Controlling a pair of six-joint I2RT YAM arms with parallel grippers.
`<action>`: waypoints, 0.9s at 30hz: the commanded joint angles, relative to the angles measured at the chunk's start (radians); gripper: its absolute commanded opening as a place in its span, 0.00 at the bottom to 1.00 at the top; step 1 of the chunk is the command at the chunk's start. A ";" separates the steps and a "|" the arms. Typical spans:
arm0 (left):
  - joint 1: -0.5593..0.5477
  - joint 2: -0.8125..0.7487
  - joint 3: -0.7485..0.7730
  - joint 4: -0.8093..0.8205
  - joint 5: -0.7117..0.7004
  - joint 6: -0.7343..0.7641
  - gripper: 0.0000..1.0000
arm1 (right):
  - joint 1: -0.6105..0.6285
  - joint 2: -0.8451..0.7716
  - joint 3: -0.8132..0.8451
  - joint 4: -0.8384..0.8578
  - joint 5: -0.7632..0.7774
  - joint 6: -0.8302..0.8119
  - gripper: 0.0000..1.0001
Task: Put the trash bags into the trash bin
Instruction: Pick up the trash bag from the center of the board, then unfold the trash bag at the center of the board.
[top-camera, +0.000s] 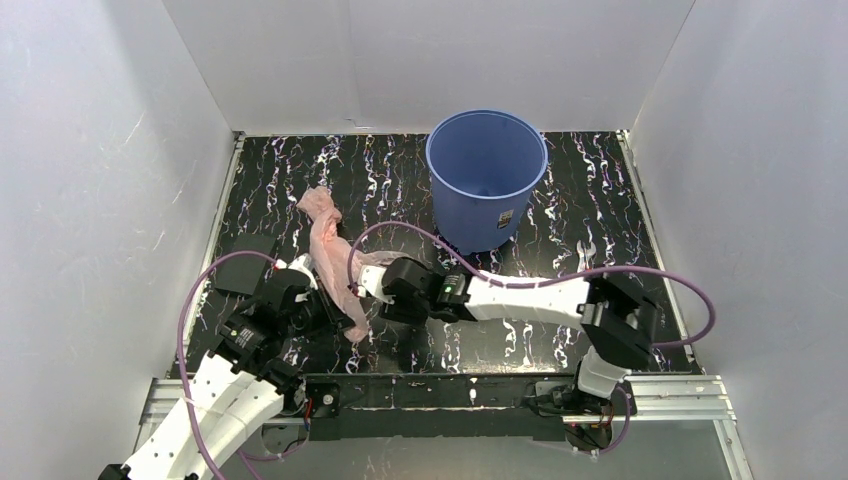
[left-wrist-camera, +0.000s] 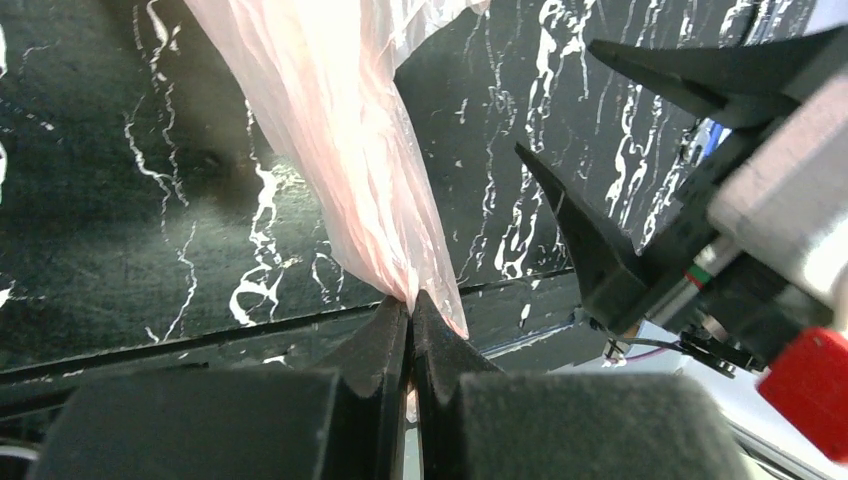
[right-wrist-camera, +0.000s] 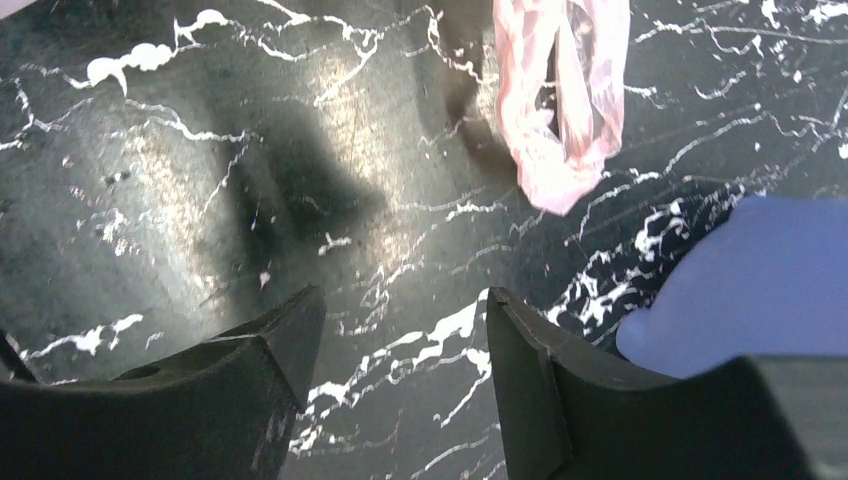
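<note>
While pale-pink trash bag (top-camera: 328, 245) sits well outside blue bucket (top-camera: 487, 175), task barely begun: left tool (left-wrist-camera: 410, 300) clamped on bag end; right tool (right-wrist-camera: 402, 305) apart, empty; carry and drop remain.

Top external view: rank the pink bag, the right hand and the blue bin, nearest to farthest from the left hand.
1. Pink bag, pinched in the left hand.
2. Right hand, open, just to its right.
3. Blue bin, far back right.
</note>
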 joint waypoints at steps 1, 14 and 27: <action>-0.005 -0.016 0.034 -0.091 -0.047 -0.011 0.00 | -0.036 0.082 0.093 0.088 -0.067 -0.097 0.68; -0.006 -0.045 0.046 -0.141 -0.086 -0.015 0.00 | -0.132 0.252 0.128 0.316 -0.289 -0.238 0.58; -0.005 -0.050 0.048 -0.154 -0.110 -0.007 0.00 | -0.132 0.320 0.142 0.379 -0.179 -0.222 0.29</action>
